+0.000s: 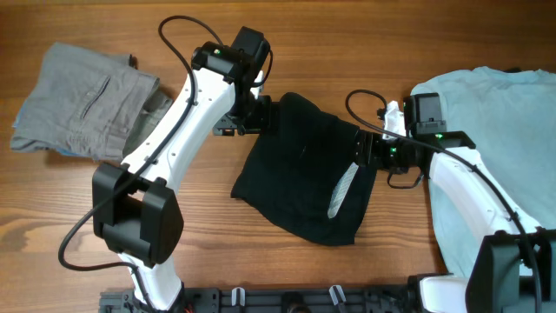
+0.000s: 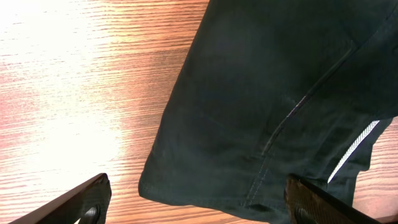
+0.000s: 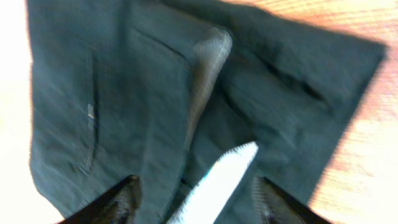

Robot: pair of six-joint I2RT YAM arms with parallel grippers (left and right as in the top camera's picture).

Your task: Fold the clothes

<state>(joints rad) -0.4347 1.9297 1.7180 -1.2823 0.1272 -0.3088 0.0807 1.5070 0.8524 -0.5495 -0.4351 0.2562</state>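
Between the left jaws and the right jaws, black shorts [image 1: 300, 169] lie on the wooden surface [image 1: 347, 43], pale pocket lining [image 1: 341, 191] showing just ahead of the right jaws. Both pairs stand open, at the shorts' opposite edges.

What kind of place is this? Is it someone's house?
Probably a robot workshop or lab, not a home: two robot arms stand at a wooden table, with black shorts, grey shorts and a blue T-shirt laid out to fold.
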